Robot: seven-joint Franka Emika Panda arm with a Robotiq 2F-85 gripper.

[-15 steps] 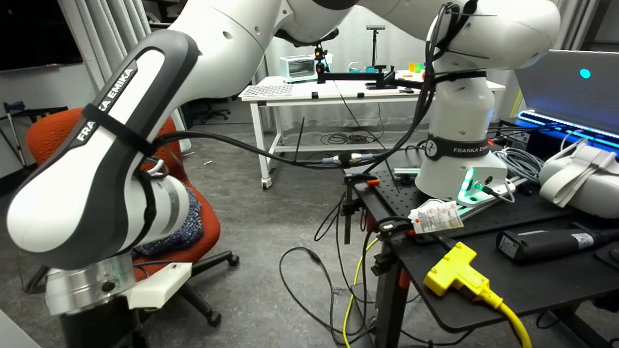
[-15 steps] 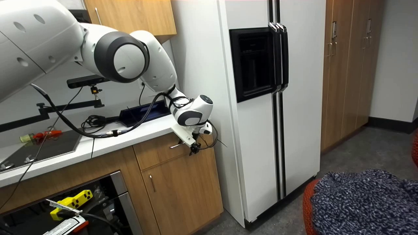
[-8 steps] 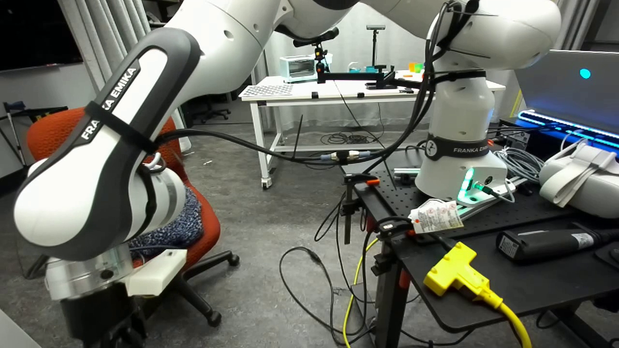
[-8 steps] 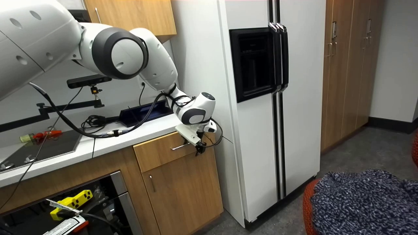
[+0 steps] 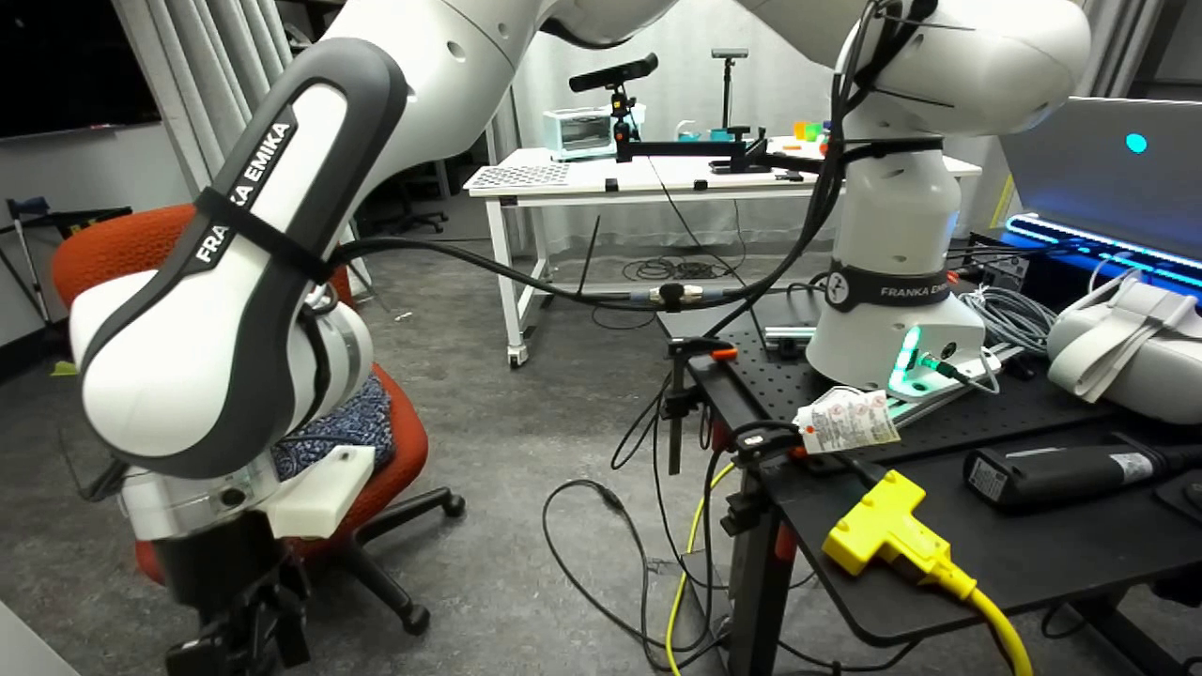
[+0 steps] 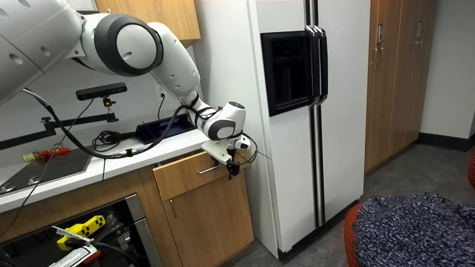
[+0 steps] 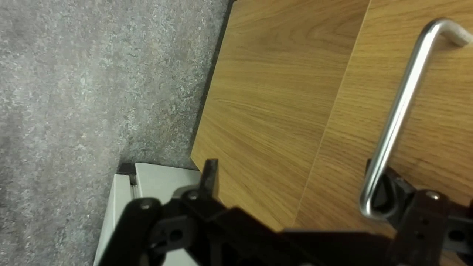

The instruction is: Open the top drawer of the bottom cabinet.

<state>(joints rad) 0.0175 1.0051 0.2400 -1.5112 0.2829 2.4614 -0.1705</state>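
Observation:
The top drawer [image 6: 185, 178] has a wood front with a silver bar handle [image 6: 209, 170]. It is pulled out a little, and a narrow gap shows under the counter; most of its inside is hidden. In the wrist view the drawer front [image 7: 343, 155] and the handle [image 7: 399, 107] fill the right side. My gripper [image 7: 290, 164] is open, its fingers wide apart. One finger is behind the handle's near end, between bar and drawer front; the other is out in front of the lower cabinet door. The gripper also shows in both exterior views [image 5: 239, 634] [image 6: 224, 168].
A white fridge [image 6: 315, 155] stands close beside the gripper. The white counter [image 6: 141, 163] lies above the drawer, with a cooktop [image 6: 48, 170]. The lower cabinet door [image 6: 211, 215] is shut. An orange chair [image 5: 399, 469] stands behind the wrist in an exterior view.
The top drawer has gone from shut to slightly open, its front coming out from the cabinet. My gripper and arm have moved out with it, away from the cabinet.

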